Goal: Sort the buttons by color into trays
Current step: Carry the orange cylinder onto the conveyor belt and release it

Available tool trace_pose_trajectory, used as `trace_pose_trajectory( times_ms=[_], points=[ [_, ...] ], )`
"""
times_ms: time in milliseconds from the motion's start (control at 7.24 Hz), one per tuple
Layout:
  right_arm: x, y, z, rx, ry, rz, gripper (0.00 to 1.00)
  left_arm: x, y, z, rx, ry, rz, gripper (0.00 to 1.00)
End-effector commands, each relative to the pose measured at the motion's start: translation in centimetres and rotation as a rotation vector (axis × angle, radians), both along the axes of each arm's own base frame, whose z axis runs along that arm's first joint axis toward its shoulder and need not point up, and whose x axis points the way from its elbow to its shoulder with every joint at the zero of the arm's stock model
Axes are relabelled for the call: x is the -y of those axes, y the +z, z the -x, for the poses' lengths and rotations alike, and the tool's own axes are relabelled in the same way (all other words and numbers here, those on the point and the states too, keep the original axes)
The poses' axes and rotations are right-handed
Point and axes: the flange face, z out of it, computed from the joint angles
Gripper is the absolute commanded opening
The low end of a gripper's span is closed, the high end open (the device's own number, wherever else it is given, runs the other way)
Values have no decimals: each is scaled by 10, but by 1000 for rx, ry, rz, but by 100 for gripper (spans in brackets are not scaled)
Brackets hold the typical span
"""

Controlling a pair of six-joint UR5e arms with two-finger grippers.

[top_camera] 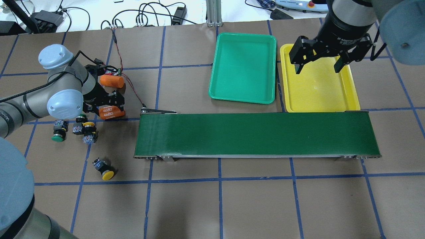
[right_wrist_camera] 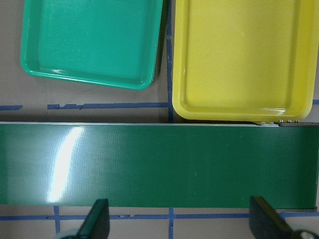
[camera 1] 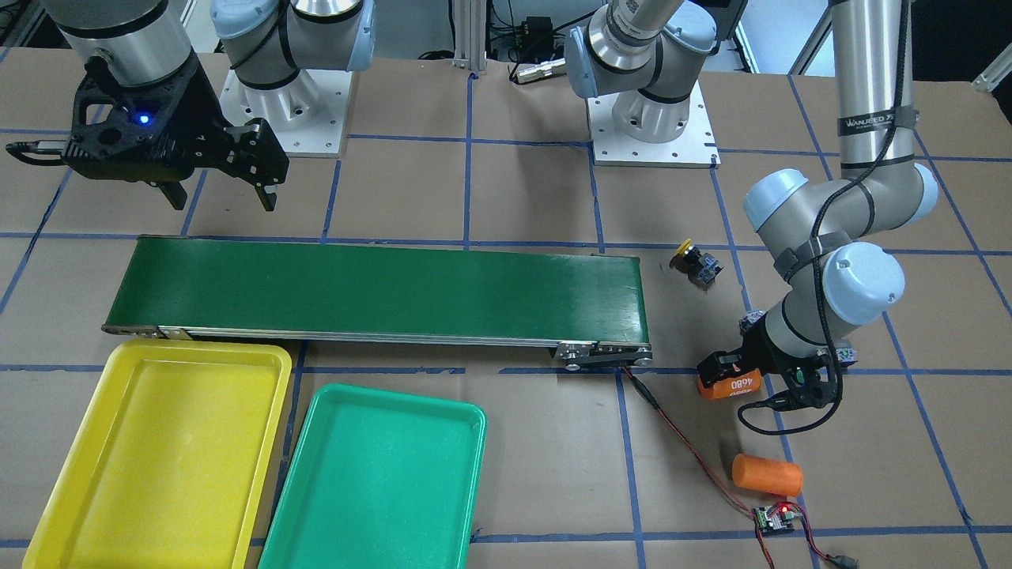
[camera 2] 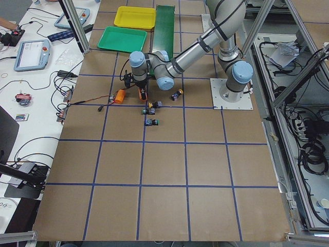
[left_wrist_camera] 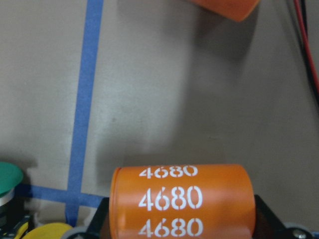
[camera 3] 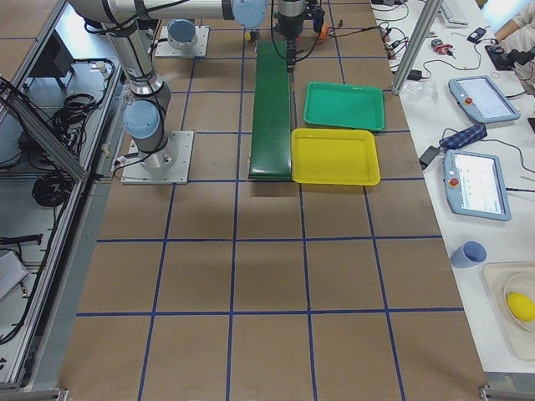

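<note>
The four buttons all lay at the robot's left end of the table, short of the dark conveyor belt [top_camera: 255,132] and well apart from both trays. A green-capped button [top_camera: 58,136] and a yellow-capped button [top_camera: 88,126] sat near each other, and a second green cap [top_camera: 80,117] showed just beside the left gripper [top_camera: 112,107]. A second yellow button [top_camera: 108,174] lay on its side, farther toward the robot. The green tray [top_camera: 242,66] and the yellow tray [top_camera: 315,94] stood side by side past the far edge of the belt, with nothing in them. The left gripper appeared clamped on an orange cylinder marked 4680 [left_wrist_camera: 182,199], a finger at each end of it, while another orange cylinder [top_camera: 112,81] lay nearby. The right gripper [top_camera: 318,66] hung above the belt with its fingers spread wide and nothing between them. Each button looked small, light and rigid. Its domed cap was probably smooth and likely to slip from flat fingers, so the squarer black-grey switch block seemed the surer place to pinch. Being top-heavy, the buttons would likely roll or tip if nudged. The two clustered beside the left gripper left little room for fingers.
</note>
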Motion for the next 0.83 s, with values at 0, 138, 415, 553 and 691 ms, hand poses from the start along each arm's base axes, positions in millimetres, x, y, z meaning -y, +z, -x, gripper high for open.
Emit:
trace_pose_trajectory(
  times_ms=[0, 138, 415, 553, 691],
  points=[
    [0, 0, -1, 0, 3, 0, 100, -6, 47, 20, -8, -27, 53, 0],
    [0, 0, 0, 0, 1, 0, 100, -17, 79, 48, -10, -68, 50, 0],
    [0, 0, 0, 0, 1, 0, 100, -54, 122, 123, -22, -181, 27, 0],
    [0, 0, 1, 0, 0, 0, 100, -66, 129, 154, -25, -227, 20, 0],
    [0, 0, -1, 0, 3, 0, 100, -74, 122, 168, -27, -254, -3, 0]
  ],
)
